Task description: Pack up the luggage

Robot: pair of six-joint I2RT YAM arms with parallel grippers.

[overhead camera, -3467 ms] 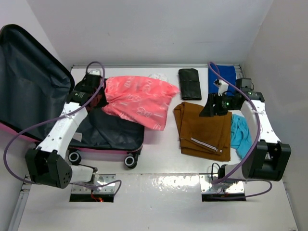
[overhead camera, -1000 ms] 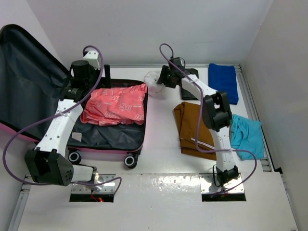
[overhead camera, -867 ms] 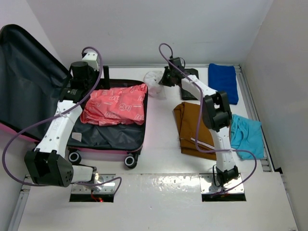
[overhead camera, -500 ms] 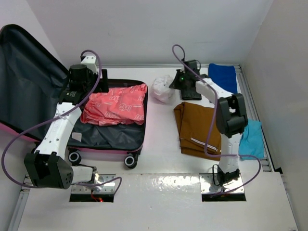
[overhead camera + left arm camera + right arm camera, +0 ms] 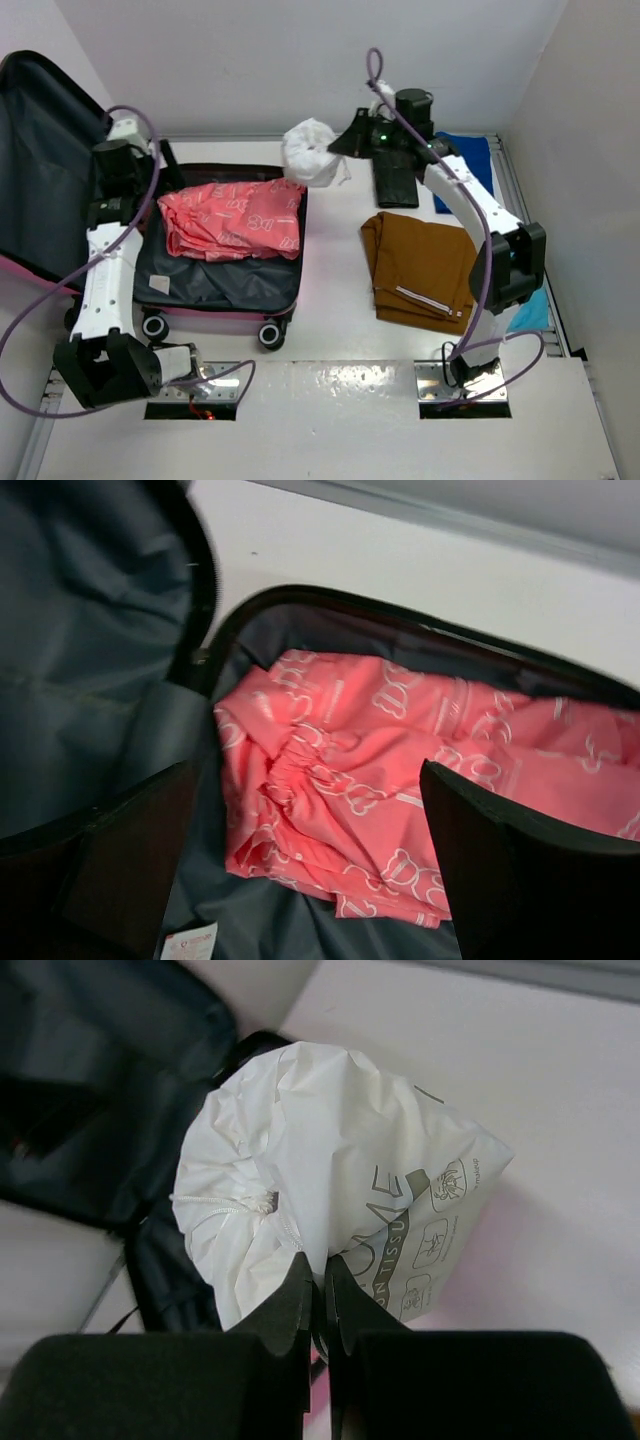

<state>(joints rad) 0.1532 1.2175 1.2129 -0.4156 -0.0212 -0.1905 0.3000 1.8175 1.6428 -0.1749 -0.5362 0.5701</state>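
Your right gripper (image 5: 320, 1285) is pinched tight on a fold of the white drawstring bag (image 5: 330, 1180), which bulges out past the fingertips with its grey print facing the camera. In the top view the bag (image 5: 310, 152) sits at upper centre, just right of the suitcase's far corner. It looks lifted off the table (image 5: 330, 300), though from above you can't be sure.

Your left gripper (image 5: 305, 780) stands spread wide with nothing between its fingers, hanging over the open case at the upper left of the top view (image 5: 165, 160).

The luggage (image 5: 215, 283) lies open on the left side of the table, wheels toward the bottom edge and the dark-lined lid propped up at far left. A pink printed garment (image 5: 400, 780) lies crumpled inside the lower shell.

Right of centre on the table lies a folded brown garment (image 5: 420, 265). Above it is a black folded item (image 5: 395, 185), with a blue cloth (image 5: 480, 160) beside that at upper right.
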